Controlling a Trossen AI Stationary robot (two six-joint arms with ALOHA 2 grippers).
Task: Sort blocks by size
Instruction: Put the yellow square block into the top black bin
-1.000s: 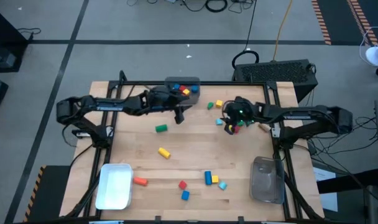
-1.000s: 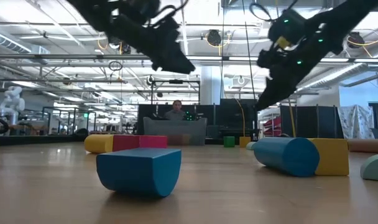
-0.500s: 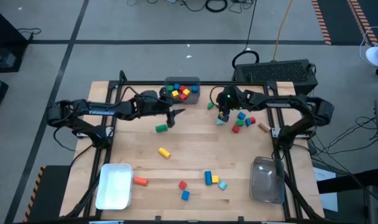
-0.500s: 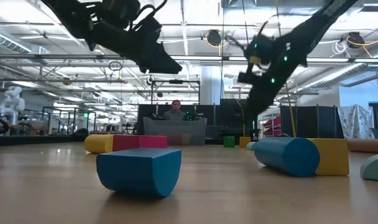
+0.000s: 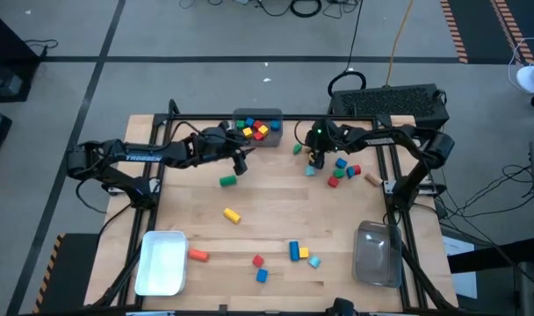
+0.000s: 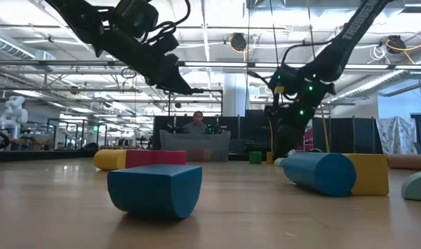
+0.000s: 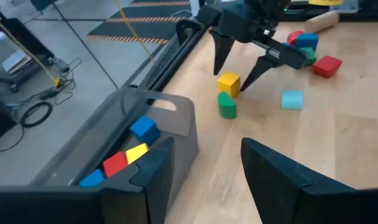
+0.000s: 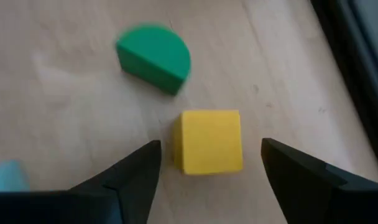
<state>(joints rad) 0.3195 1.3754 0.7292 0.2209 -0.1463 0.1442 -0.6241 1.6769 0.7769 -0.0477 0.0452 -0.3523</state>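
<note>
Near the far edge of the table [image 5: 276,211], the right gripper [image 7: 239,67] hangs with its fingers spread wide and nothing between them, low over a yellow cube [image 8: 210,140] with a green half-round block [image 8: 155,57] just beside it. The left gripper [image 5: 241,163] hovers part open and empty beside the grey bin [image 7: 170,115] at the far edge, which holds red, yellow and blue blocks [image 7: 128,154]. Other blocks [image 5: 295,252] lie scattered toward the near edge, between a white bin [image 5: 161,262] and a clear bin [image 5: 377,254] at the near corners.

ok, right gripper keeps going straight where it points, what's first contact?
Most likely the yellow cube: the right gripper is open, fingers either side of it. The green half-round block lies beyond, off line.
</note>
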